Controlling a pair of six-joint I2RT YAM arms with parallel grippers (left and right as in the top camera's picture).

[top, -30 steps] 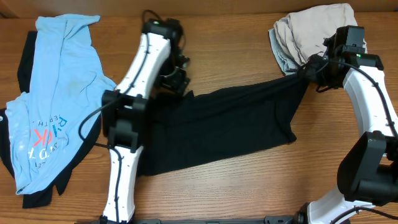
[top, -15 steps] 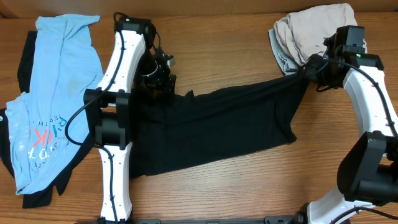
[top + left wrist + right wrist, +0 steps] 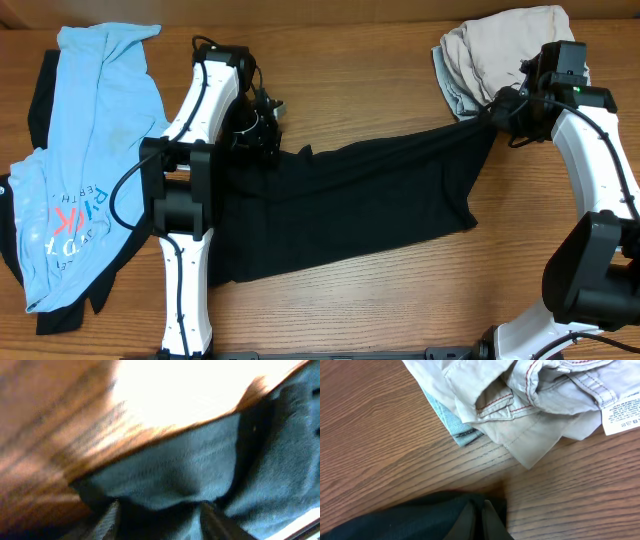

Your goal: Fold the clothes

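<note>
Black shirt lying stretched across the middle of the table
A light-blue tee is lying at far left; the left gripper is sitting at the shirt's upper-left edge, too blurred to tell if it is pinching; the right gripper is pinching the upper-right corner, below beige clothes

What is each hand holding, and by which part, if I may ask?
Right hand: the black garment, by its upper right corner. Left hand: over its left end; hold unclear.
</note>
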